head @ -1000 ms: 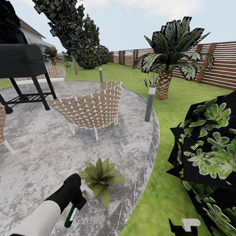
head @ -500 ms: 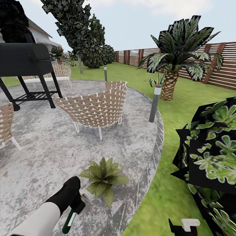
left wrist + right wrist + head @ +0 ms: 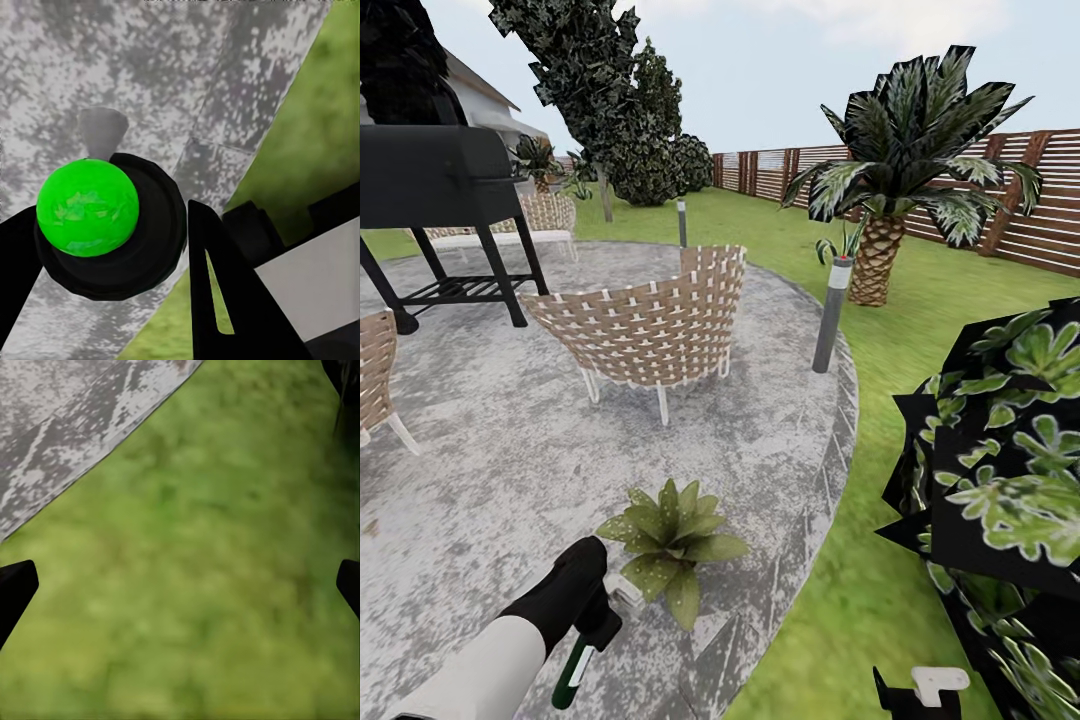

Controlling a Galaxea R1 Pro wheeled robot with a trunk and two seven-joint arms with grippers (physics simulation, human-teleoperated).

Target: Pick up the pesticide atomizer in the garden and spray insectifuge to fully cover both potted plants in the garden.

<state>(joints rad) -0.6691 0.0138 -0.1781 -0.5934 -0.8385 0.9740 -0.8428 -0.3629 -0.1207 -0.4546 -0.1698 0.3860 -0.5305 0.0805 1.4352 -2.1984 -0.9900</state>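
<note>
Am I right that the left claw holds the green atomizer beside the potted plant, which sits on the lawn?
Not quite. The left claw does hold the atomizer beside the potted plant, but the plant sits on the grey paved patio, not the lawn. The head view shows it.

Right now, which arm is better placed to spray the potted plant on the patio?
Left. Its gripper holds the atomizer beside the potted plant; the right gripper is open over grass.
</note>
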